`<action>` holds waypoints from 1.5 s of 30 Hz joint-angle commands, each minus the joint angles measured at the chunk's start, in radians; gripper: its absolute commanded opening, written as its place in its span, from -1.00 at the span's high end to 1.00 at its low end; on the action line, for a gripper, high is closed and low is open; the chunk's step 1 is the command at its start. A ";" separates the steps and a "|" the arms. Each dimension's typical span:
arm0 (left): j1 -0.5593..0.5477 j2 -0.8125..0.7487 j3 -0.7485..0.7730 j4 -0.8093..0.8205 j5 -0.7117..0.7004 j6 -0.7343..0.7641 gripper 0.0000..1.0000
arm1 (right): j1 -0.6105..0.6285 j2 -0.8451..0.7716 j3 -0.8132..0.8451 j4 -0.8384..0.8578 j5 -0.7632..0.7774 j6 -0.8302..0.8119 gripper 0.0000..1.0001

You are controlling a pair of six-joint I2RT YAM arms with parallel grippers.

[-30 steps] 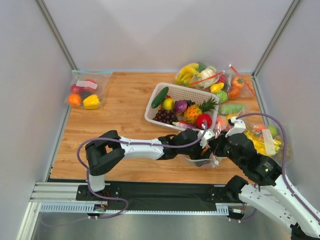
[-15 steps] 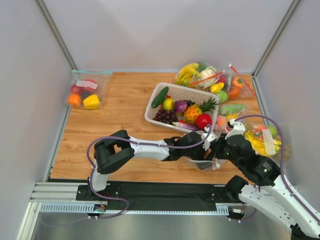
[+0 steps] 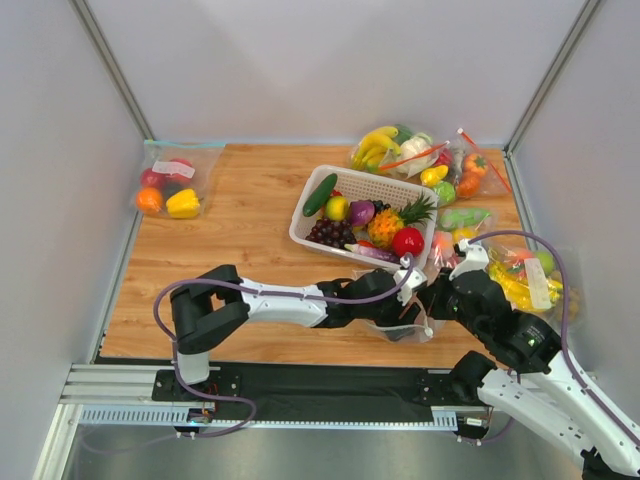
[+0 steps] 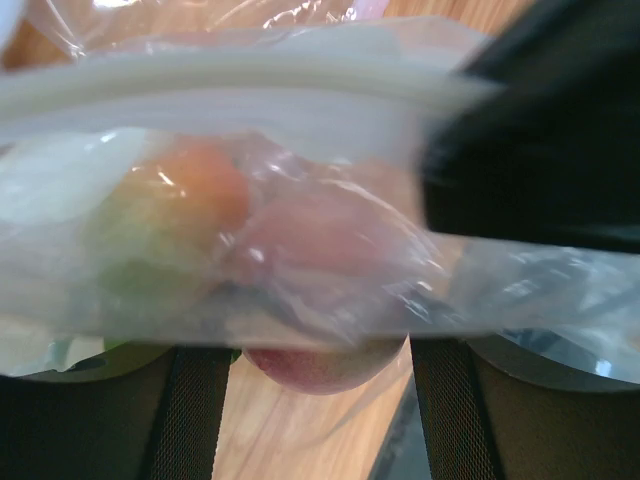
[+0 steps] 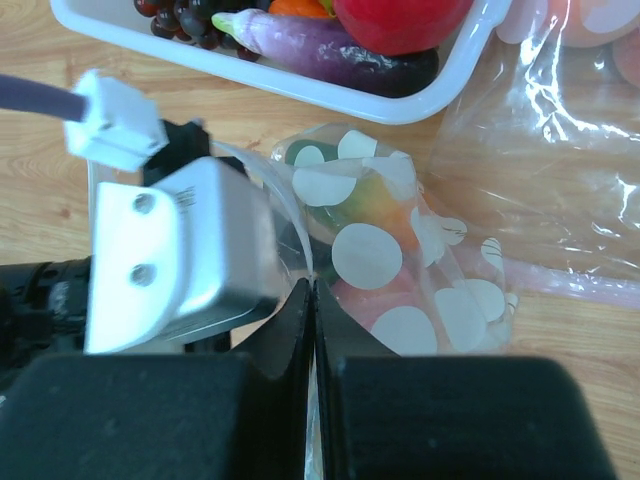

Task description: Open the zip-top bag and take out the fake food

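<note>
The zip-top bag [image 3: 408, 322], clear with white dots, lies near the table's front edge, just in front of the white basket. In the right wrist view the zip-top bag [image 5: 400, 250] holds a dark green piece [image 5: 298, 154], a yellow-orange piece [image 5: 385, 208] and the pink peach [image 5: 378, 300]. My right gripper [image 5: 315, 290] is shut on the bag's edge; it also shows in the top view [image 3: 430, 300]. My left gripper [image 3: 396, 304] is at the bag from the left. In its wrist view the left gripper [image 4: 325, 352] has its fingers wide apart under the bag film, with the peach [image 4: 320, 368] between them.
The white basket [image 3: 300, 228] holds a cucumber [image 3: 320, 195], a yellow fruit, grapes, a pineapple and red fruit. A blue-zip bag [image 3: 170, 185] lies far left. Bags with red-orange strips [image 3: 420, 150] sit at the back right. A bag with bananas [image 3: 525, 275] lies by the right wall.
My left arm's elbow swung right, then back left, while its gripper stayed at the bag. My right gripper kept its hold and barely moved.
</note>
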 commanded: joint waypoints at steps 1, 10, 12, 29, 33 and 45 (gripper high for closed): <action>-0.019 -0.120 -0.003 -0.045 -0.060 0.032 0.46 | 0.004 -0.008 -0.001 0.067 -0.007 0.012 0.99; -0.012 -0.229 -0.002 -0.181 -0.134 0.058 0.47 | 0.004 -0.001 -0.005 0.071 -0.016 0.005 0.99; -0.006 -0.261 -0.009 -0.203 -0.145 0.064 0.48 | 0.004 -0.004 -0.005 0.073 -0.018 0.006 0.99; 0.054 -0.654 -0.082 -0.352 -0.102 0.089 0.47 | 0.004 0.041 -0.033 0.142 -0.058 -0.004 0.99; 0.103 -0.738 -0.056 -0.361 -0.056 0.096 0.46 | 0.004 0.053 -0.031 0.147 -0.061 -0.008 0.99; 0.421 -0.430 0.266 -0.336 -0.109 0.202 0.40 | 0.004 0.056 -0.033 0.150 -0.062 -0.012 0.99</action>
